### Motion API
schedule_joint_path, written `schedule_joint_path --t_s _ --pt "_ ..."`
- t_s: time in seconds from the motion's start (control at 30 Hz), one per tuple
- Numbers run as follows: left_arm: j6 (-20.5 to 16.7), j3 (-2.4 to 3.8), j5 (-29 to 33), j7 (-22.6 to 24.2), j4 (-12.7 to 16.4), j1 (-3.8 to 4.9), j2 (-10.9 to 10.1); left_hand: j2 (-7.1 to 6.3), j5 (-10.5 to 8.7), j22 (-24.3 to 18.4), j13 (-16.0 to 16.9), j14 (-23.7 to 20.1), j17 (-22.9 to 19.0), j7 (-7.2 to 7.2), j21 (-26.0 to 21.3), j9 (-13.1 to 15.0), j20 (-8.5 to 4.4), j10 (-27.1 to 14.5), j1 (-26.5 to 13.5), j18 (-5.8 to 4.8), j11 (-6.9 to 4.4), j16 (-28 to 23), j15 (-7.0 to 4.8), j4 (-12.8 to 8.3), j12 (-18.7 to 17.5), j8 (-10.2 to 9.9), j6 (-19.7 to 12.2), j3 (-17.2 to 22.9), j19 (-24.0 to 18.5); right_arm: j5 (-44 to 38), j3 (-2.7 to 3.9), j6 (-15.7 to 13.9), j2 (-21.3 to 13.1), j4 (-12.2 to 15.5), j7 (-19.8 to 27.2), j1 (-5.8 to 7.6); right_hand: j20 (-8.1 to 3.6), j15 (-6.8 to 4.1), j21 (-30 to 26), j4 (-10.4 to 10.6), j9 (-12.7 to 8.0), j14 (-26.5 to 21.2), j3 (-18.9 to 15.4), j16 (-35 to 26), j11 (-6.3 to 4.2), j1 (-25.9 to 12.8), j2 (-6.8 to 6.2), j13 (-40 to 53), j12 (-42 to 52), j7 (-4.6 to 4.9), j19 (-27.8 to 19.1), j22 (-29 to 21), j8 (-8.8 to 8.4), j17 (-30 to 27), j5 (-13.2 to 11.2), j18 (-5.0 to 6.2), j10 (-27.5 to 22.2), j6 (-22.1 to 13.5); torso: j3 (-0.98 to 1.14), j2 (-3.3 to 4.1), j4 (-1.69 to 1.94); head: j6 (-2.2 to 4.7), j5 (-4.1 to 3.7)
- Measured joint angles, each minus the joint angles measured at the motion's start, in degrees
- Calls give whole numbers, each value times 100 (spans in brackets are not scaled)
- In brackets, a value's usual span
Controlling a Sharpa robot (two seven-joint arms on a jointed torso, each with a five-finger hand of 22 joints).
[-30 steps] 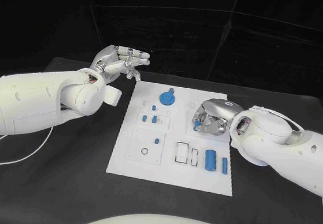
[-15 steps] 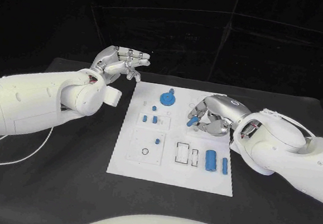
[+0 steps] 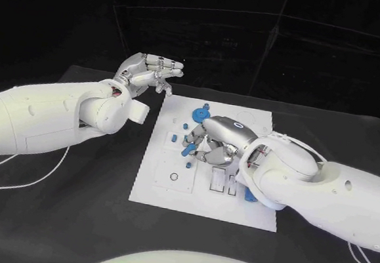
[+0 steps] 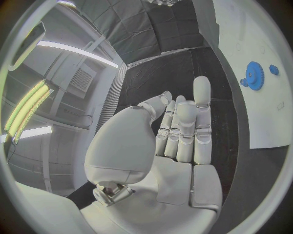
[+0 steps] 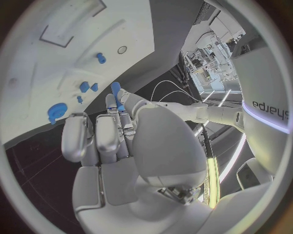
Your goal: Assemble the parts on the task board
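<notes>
A black table (image 3: 63, 219) bears white cables (image 3: 11, 179) beneath a dark curtain backdrop (image 3: 306, 55).

The right hand (image 3: 216, 142) and its bulky arm are hogging the middle of the task board (image 3: 167, 194), while the left hand (image 3: 148, 71) is hanging off the far-left corner, leaving the near-left strip open.

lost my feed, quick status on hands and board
Left hand open, raised off the board's far corner. Right hand over the task board, pinching a blue part. Nothing in the way.
</notes>
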Motion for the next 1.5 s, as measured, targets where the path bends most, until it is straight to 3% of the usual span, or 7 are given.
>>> schedule_joint_path --t_s 0.07,0.2,0.37,0.87,1.5 --pt "3 0 0 -1 -1 0 14 0 0 0 0 0 0 0 0 0 0 0 0 0 0 0 0 0 0 0 0 0 0 -35 -19 27 158 -109 54 -96 0 0 0 0 -1 0 0 0 0 0 0 0 0 0 0 -1 -1 0 0 0 0 0 0 0 0 -8 18" --pt "8 0 0 -3 -5 0 29 0 0 0 0 0 0 0 0 0 0 0 0 0 0 0 0 0 0 0 0 0 0 -126 -122 107 399 -295 132 -213 0 0 0 -15 -4 0 14 0 1 -2 -2 -1 -5 0 0 -10 -5 -8 13 0 0 -1 2 1 0 -23 62" --pt "15 0 0 -4 -9 1 41 0 0 1 0 0 0 0 0 0 0 0 0 0 0 0 0 0 0 0 0 0 0 -239 -165 230 541 -475 189 -312 0 0 0 -4 -5 0 34 0 21 -36 -36 -1 -28 0 0 -17 -17 -25 23 0 19 -3 2 1 -4 -46 104" --pt "32 0 0 -9 -38 1 61 0 0 -8 0 -21 -11 0 -24 0 0 0 0 0 0 0 21 0 0 23 0 0 0 -533 -183 578 615 -575 187 -374 0 0 0 -4 -13 0 33 0 21 -45 -45 -2 -29 -7 0 -24 -39 -31 22 0 19 -12 9 0 -8 -91 160" --pt "47 -2 0 -15 -60 -3 69 0 0 -7 0 -21 -10 0 -23 0 0 0 0 0 0 0 21 0 0 23 0 0 0 -903 -183 632 613 -531 -54 -382 0 0 -1 11 -10 0 47 0 22 -53 -53 -2 -28 11 -1 -23 -41 -46 20 0 18 4 5 0 -8 -101 153"
